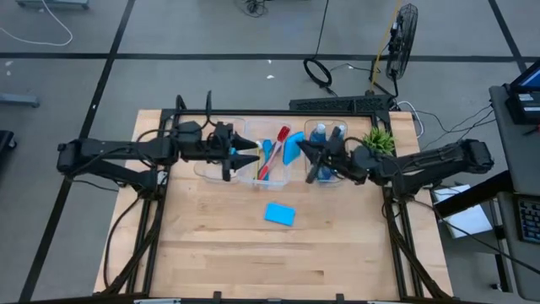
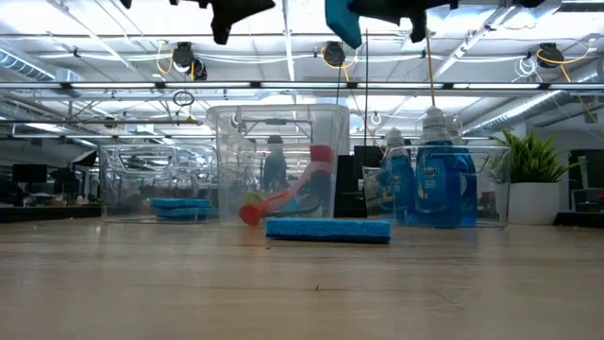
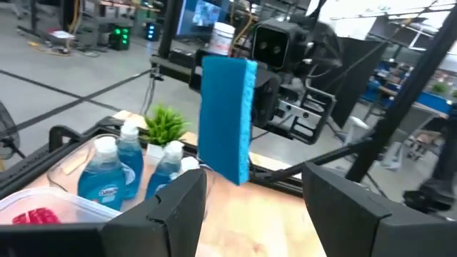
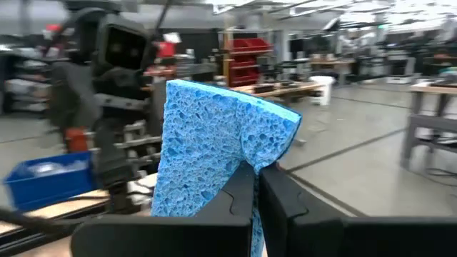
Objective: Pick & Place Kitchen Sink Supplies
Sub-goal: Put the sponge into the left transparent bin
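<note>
My right gripper (image 1: pixel 305 154) is shut on a bright-blue sponge (image 1: pixel 293 148), high above the row of clear bins; the sponge also shows in the left wrist view (image 3: pixel 227 114) and at the top of the low view (image 2: pixel 342 21). Facing it from the left, my left gripper (image 1: pixel 251 157) stands open with nothing between its fingers (image 3: pixel 178 214). A second blue sponge (image 1: pixel 280 214) lies flat on the table (image 2: pixel 327 229). A red brush (image 1: pixel 274 150) leans in the middle bin. Blue bottles (image 2: pixel 434 179) stand in the right bin, and blue sponges (image 2: pixel 179 206) lie in the left bin. My right gripper pinches the sponge between its two fingers (image 4: pixel 239 203), on its two broad faces near one edge (image 4: pixel 246 153), where the foam is dented in. The fingers come level from the table's right side. The sponge stands upright beyond the fingertips, lifted clear of the bins and the table.
Three clear plastic bins (image 1: pixel 270 165) stand in a row at the table's far middle. A small green plant (image 1: pixel 380 139) in a white pot (image 2: pixel 533 203) stands at the far right. The wooden table top (image 1: pixel 278 253) near the front edge is bare.
</note>
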You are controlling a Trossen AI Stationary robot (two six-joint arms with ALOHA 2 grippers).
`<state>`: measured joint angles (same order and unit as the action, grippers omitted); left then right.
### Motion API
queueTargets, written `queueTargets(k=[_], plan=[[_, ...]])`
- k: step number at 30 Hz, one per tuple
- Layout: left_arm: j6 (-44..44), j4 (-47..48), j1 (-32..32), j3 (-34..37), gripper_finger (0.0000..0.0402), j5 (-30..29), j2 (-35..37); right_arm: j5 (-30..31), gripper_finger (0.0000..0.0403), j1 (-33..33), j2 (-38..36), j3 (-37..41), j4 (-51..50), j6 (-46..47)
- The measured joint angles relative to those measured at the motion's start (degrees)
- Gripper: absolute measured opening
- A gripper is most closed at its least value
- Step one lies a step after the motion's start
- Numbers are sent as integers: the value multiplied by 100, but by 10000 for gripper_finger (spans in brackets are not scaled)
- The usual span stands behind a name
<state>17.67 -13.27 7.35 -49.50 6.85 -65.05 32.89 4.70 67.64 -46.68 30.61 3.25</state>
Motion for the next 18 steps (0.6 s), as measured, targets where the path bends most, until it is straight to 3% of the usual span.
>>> queueTargets(k=[8, 18], plan=[[-556, -617, 0, 2, 230, -255, -479, 749, 0, -104, 669, -387, 286, -119], [-898, -1063, 0, 2, 230, -613, -951, 802, 0, -150, 1028, -428, 644, -116]])
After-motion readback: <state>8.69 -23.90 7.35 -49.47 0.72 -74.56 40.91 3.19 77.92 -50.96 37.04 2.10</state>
